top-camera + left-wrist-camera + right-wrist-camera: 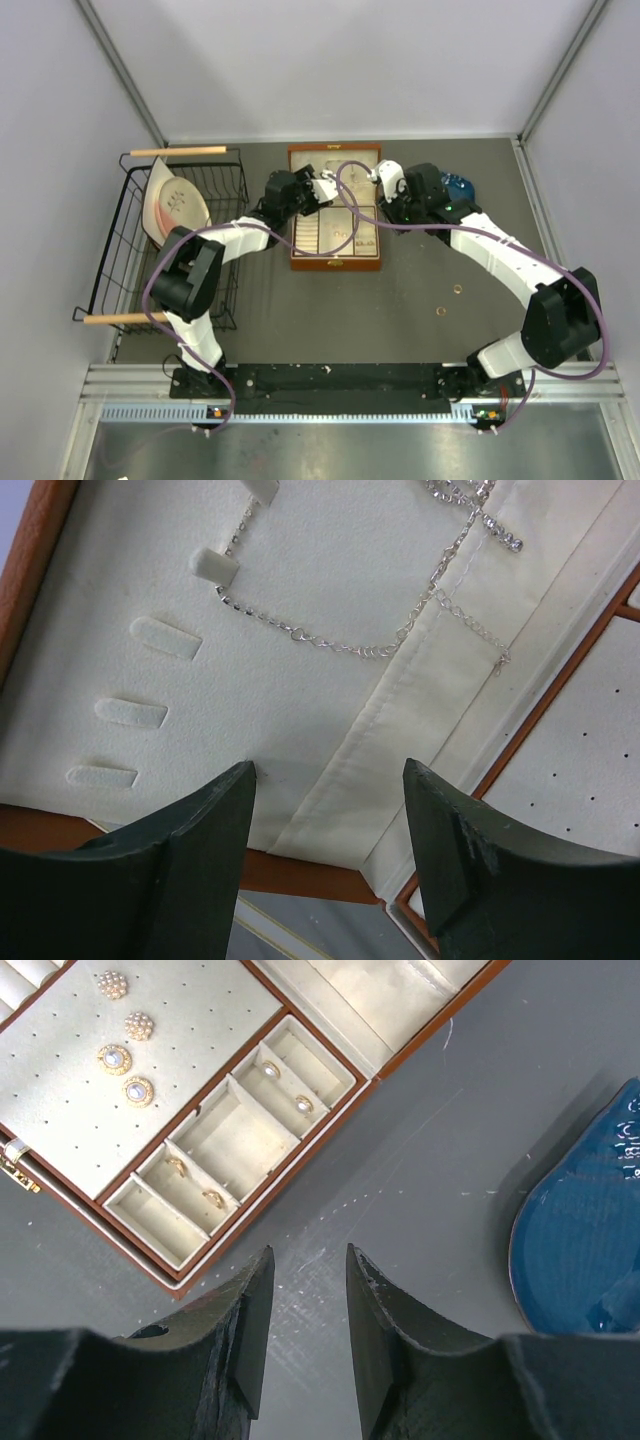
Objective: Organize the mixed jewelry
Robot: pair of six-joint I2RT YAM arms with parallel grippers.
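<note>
Dark grey table (pixel 400 335), closed in by pale panels (pixel 40 200) at the left, rear and right. The widest bare stretch lies in front of the box and to its right.

Far left: a wire basket (pixel 130 200) against the left panel, holding a pale plate (pixel 175 205). The left arm's elbow hangs over the basket, inside its right rim.

Centre rear: a wooden jewellery box (pixel 335 265), lid raised. The left gripper (pixel 328 770) hangs over the lid's cream lining (pixel 330 550), jaws wide apart with nothing between them. Whether the fingers touch the lining cannot be told. A thin silvery chain necklace (pixel 345 648) is draped across this lining beyond the fingertips, passing two padded tabs (pixel 213 568).

Box tray: a perforated panel carries four earrings (pixel 139 1026). The side compartments (pixel 235 1135) hold small gold pieces (pixel 303 1103).

Right of the box: the right gripper (pixel 309 1252) hovers over bare table beside the box's corner, jaws narrowly parted and empty. A blue dish (pixel 575 1240) lies farther right, near the right panel.

Two tiny gold-coloured rings (pixel 457 290) lie loose on the table close to each other, well apart from the box and nearer than it, in front of the right forearm.
</note>
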